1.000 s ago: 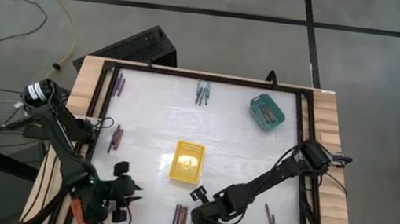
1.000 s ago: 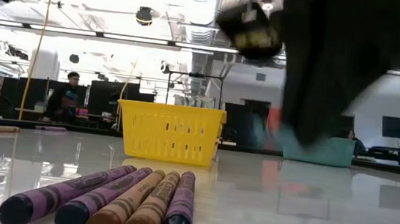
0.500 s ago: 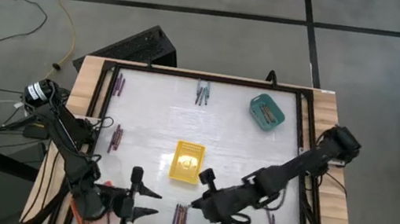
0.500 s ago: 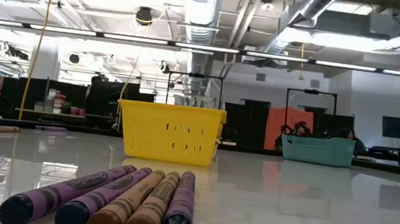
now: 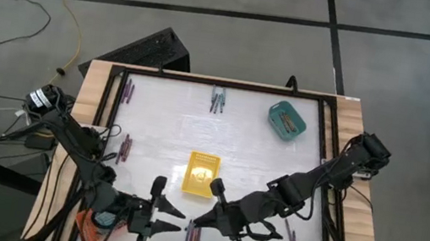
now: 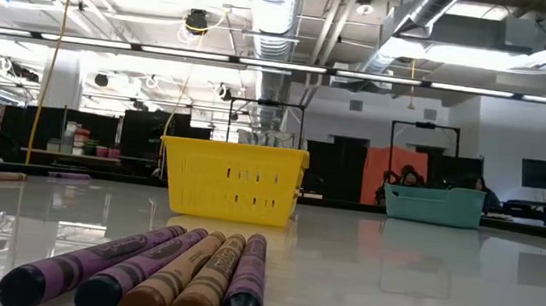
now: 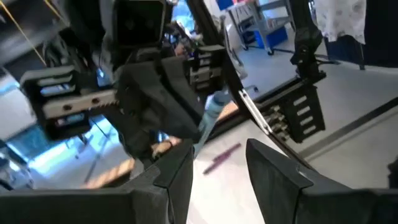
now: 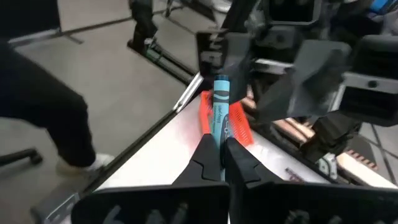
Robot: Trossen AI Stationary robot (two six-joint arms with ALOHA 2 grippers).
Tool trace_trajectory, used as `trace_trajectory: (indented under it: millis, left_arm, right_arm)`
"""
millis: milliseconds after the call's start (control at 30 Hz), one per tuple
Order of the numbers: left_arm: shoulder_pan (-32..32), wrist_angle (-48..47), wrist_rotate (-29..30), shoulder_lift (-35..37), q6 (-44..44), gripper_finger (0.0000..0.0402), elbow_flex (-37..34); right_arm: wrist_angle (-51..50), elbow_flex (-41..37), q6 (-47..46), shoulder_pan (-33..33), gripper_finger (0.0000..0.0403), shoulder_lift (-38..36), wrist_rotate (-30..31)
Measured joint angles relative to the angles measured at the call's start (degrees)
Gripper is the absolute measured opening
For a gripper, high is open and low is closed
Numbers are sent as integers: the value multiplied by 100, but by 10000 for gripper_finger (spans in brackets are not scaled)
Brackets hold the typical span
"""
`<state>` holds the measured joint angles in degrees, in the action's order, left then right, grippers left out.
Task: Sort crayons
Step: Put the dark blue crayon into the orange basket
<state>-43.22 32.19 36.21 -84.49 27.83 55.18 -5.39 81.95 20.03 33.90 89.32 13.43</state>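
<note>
My right gripper point(image 8: 219, 144) hangs above the table's near middle point(image 5: 193, 219), shut on a blue crayon point(image 8: 221, 109). My left gripper point(image 5: 176, 218) faces it from the left, level and open point(image 7: 217, 165). The crayon's free end point(image 7: 210, 118) lies just ahead of the left gripper's fingers. Several purple and brown crayons point(image 6: 170, 284) lie side by side on the table below the grippers point(image 5: 192, 236). More crayons lie at the far edge point(image 5: 215, 99), the left point(image 5: 124, 148) and the right point(image 5: 291, 238). My right gripper pinches the blue crayon's near end point(image 8: 216, 138) between its two fingers. The fingers are about level and point toward the table's left. The crayon lies along them, sticks out past their tips and is lifted clear of the table.
A yellow tray point(image 5: 201, 174) stands mid-table and a teal tray point(image 5: 287, 120) holding crayons at the far right. An orange tray point(image 8: 227, 124) sits at the near left under my left arm. A black frame point(image 5: 220, 83) borders the white table.
Both grippers have risen from the table. My right gripper has lifted out of the low view, levelled out and carried the blue crayon toward the left gripper. My left gripper has tipped up from pointing down to level, rolled, and now faces the right gripper.
</note>
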Motion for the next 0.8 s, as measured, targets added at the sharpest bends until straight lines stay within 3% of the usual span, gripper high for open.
trace_trajectory:
  millis: [533, 800]
  left_arm:
    - [391, 753, -513, 0, 477, 135, 0]
    - [647, 773, -1098, 0, 314, 134, 7]
  right_arm:
    - [506, 0, 103, -316, 0, 0, -256]
    - [692, 0, 143, -405, 0, 0, -304]
